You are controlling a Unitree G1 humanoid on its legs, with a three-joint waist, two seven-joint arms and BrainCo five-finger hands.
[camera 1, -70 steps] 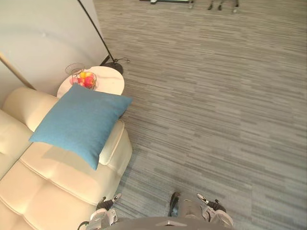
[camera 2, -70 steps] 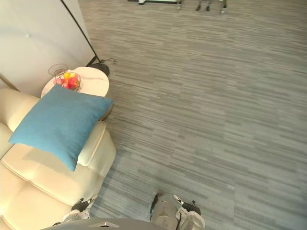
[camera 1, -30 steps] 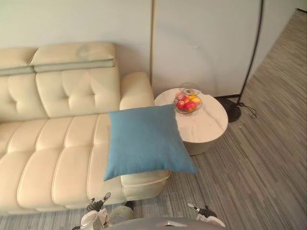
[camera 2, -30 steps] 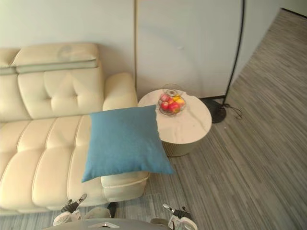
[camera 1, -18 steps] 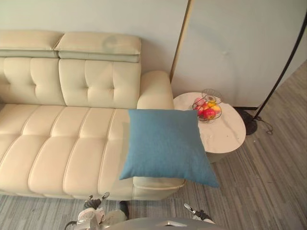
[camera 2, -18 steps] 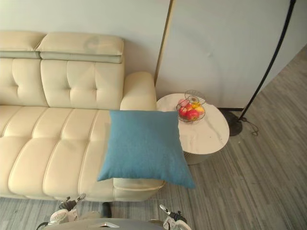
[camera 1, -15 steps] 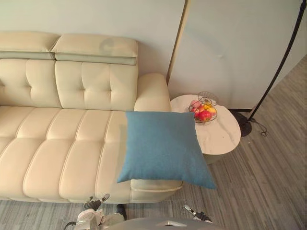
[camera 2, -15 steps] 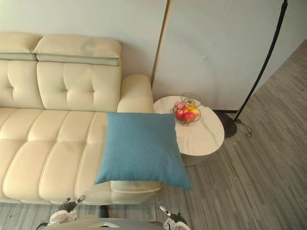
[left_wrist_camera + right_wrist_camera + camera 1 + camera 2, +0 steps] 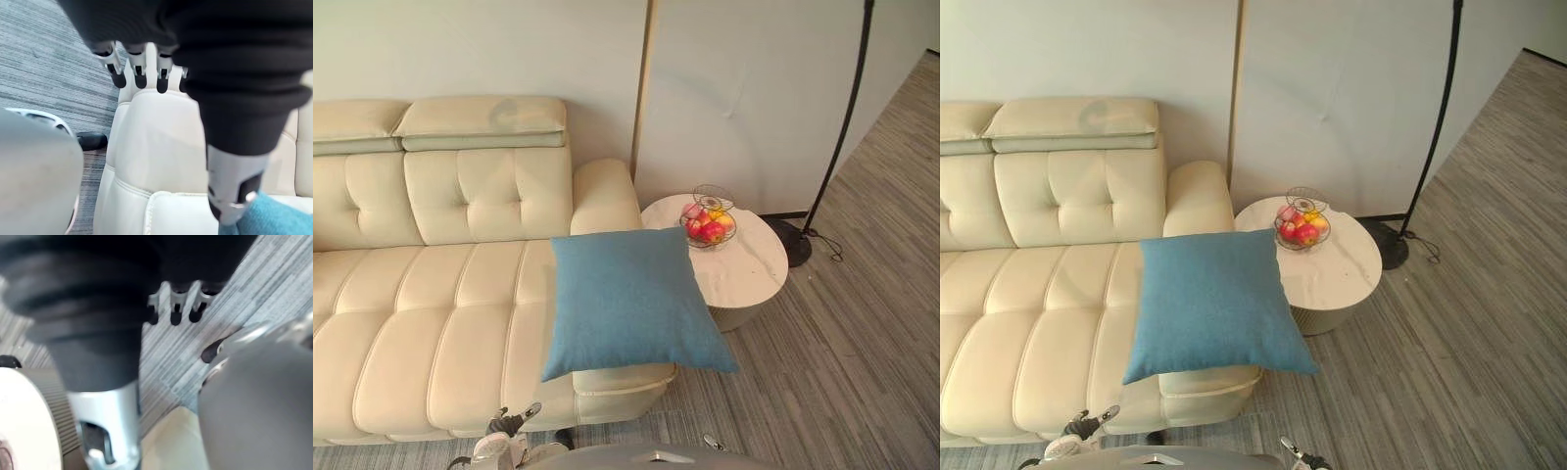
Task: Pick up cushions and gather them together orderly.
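Presently at approach step, with left hand (image 9: 138, 66) and right hand (image 9: 172, 303) slack and empty; next, reach for blue cushion (image 9: 631, 299) overhanging end of sofa (image 9: 431, 323).

"What stands against the pale wall (image 9: 460, 49)?"
"A cream tufted sofa (image 9: 431, 294), and a round white side table (image 9: 749, 269) just beside its arm."
"And the floor (image 9: 862, 333)?"
"Grey striped carpet. A black floor lamp (image 9: 842, 127) rises near the table."

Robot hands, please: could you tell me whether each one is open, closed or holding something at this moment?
Left robot hand: open, fingers relaxed, holding nothing.
Right robot hand: open, fingers relaxed, holding nothing.
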